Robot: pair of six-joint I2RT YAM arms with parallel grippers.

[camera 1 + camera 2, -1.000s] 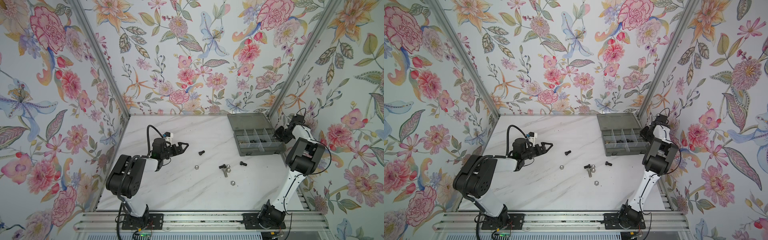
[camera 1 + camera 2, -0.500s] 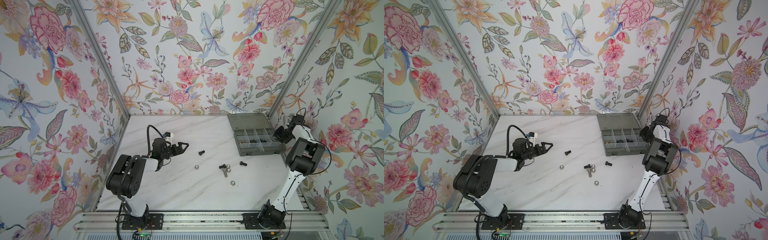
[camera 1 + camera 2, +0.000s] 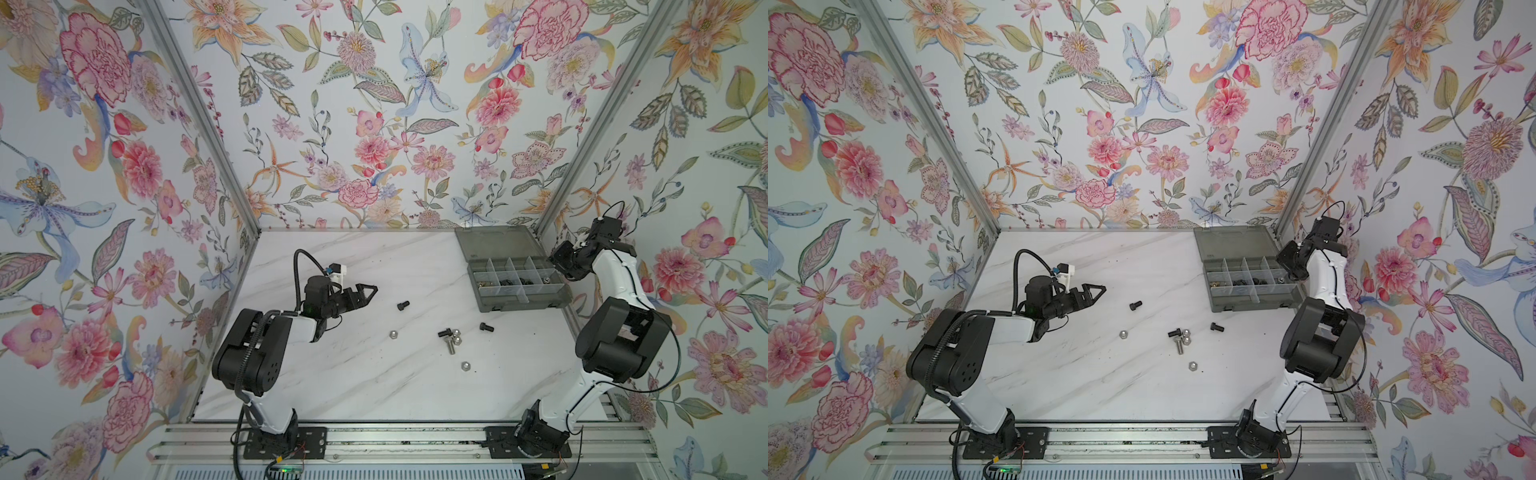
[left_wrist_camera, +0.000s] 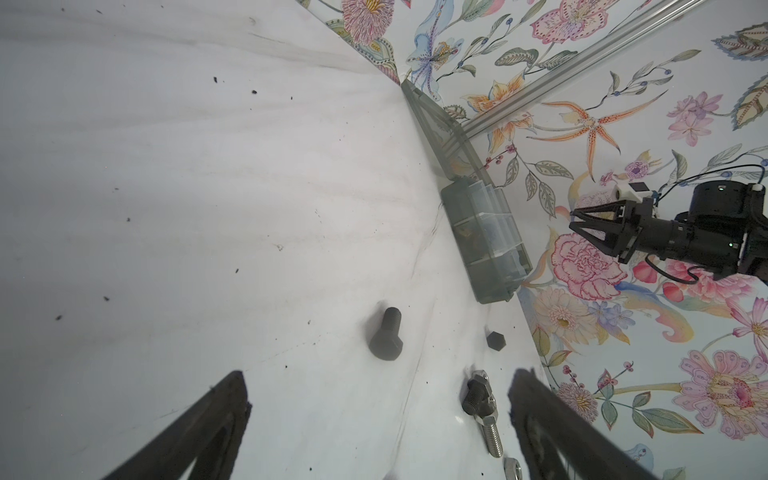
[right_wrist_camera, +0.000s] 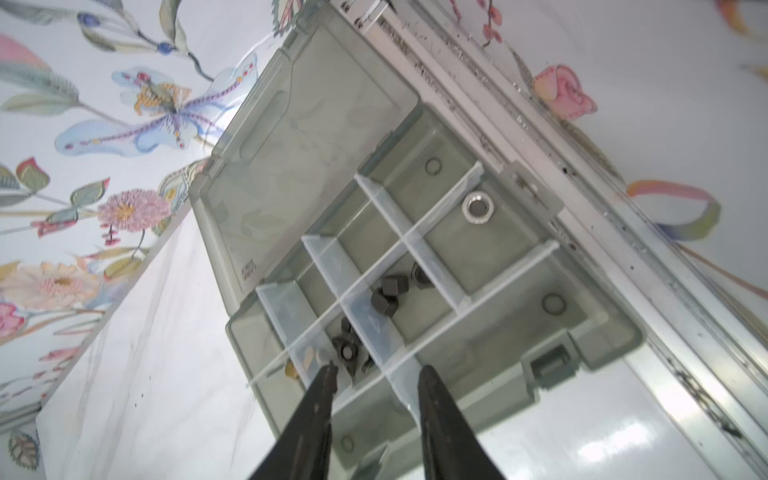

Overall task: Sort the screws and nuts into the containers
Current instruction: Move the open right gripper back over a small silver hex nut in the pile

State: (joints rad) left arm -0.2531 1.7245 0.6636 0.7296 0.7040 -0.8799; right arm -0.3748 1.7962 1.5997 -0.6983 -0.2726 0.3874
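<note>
Loose on the marble table lie short black screws (image 3: pixel 402 306) (image 3: pixel 486 327). A small cluster holds another black screw (image 3: pixel 444 333), a silver screw (image 3: pixel 450 347) and two silver nuts (image 3: pixel 456 332). Single silver nuts (image 3: pixel 392 333) (image 3: pixel 465 365) lie apart. My left gripper (image 3: pixel 370 290) hovers open, left of the nearest black screw (image 4: pixel 386 338). My right gripper (image 5: pixel 379 368) is open and empty over the containers (image 5: pixel 511 286) of the grey organiser (image 3: pixel 519 303). These cells hold one silver nut (image 5: pixel 478 207), black nuts (image 5: pixel 384 297) and black winged nuts (image 5: pixel 345 351).
The organiser's lid (image 3: pixel 494 245) lies flat and open toward the back wall. An aluminium frame rail (image 5: pixel 582 216) runs right beside the box. Flowered walls close the table on three sides. Both arm bases stand at the front rail.
The right gripper's jaws have spread a little wider over the organiser. In the top views neither the left arm nor any loose part has shifted.
</note>
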